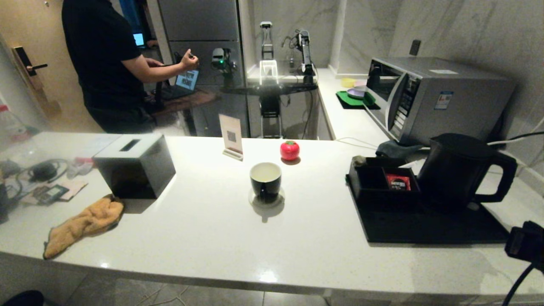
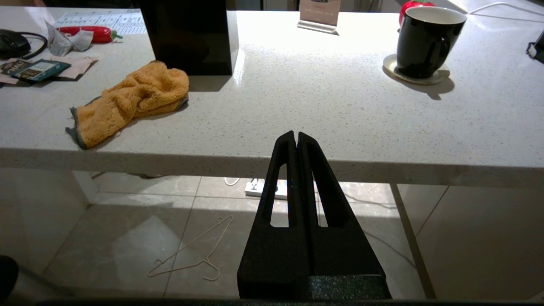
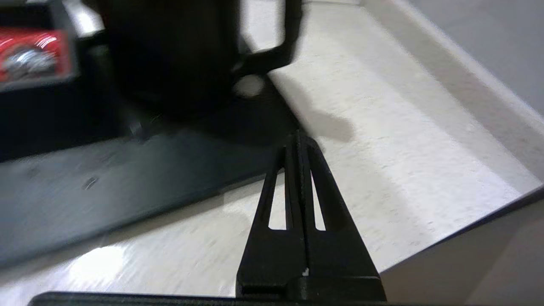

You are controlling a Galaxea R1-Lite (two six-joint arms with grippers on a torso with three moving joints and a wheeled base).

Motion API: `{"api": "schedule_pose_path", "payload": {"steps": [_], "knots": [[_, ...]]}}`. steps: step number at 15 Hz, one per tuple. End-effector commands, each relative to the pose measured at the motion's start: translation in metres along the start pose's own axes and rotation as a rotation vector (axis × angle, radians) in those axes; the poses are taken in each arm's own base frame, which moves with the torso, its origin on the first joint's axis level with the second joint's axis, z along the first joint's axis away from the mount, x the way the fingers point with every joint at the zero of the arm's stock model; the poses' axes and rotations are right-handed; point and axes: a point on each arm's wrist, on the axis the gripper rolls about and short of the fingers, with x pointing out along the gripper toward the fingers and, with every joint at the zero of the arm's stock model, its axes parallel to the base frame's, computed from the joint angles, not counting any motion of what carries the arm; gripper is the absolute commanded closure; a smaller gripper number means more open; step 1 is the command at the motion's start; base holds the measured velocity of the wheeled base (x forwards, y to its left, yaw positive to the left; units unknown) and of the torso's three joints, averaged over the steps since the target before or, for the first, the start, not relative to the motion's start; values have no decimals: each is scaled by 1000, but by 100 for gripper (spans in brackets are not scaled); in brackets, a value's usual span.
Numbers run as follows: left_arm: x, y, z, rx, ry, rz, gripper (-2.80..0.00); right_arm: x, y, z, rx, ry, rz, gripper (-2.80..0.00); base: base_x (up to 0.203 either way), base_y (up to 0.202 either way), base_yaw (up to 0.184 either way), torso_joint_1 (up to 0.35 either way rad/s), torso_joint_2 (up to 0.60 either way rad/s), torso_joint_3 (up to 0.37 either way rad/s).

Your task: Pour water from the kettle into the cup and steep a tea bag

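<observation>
The matte black kettle (image 1: 457,170) stands on a black tray (image 1: 425,229) at the right, its loop handle (image 1: 503,178) turned to the right. The cup (image 1: 265,180), glossy black with a white inside, sits on a round coaster mid-counter; I cannot make out water in it. My right gripper (image 3: 298,138) is shut and empty, low over the counter by the tray's near right corner, short of the kettle (image 3: 170,55) and its handle (image 3: 276,51). My left gripper (image 2: 296,135) is shut and empty, in front of the counter's front edge, well away from the cup (image 2: 425,42).
A low black compartment box (image 1: 382,180) with a red sachet (image 1: 398,182) sits on the tray left of the kettle. A red tomato-shaped object (image 1: 290,150), a card stand (image 1: 231,137), a black tissue box (image 1: 136,165) and an orange cloth (image 1: 85,223) lie further left. A microwave (image 1: 433,100) stands behind.
</observation>
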Motion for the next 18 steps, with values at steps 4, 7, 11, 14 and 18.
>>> {"api": "schedule_pose_path", "payload": {"steps": [4,7,11,14,18], "knots": [[0,0,0,0,0,0,0,-20,6,2,-21,2,89,0,0,0,0,0,0,0],[0,0,0,0,0,0,0,-30,2,1,-34,21,102,0,0,0,0,0,0,0],[0,0,0,0,0,0,0,-51,-3,-1,-49,45,153,0,0,0,0,0,0,0],[0,0,0,0,0,0,0,-60,-4,-5,-65,65,191,0,0,0,0,0,0,0],[0,0,0,0,0,0,0,-66,3,-4,-76,45,265,0,0,0,0,0,0,0]]}}
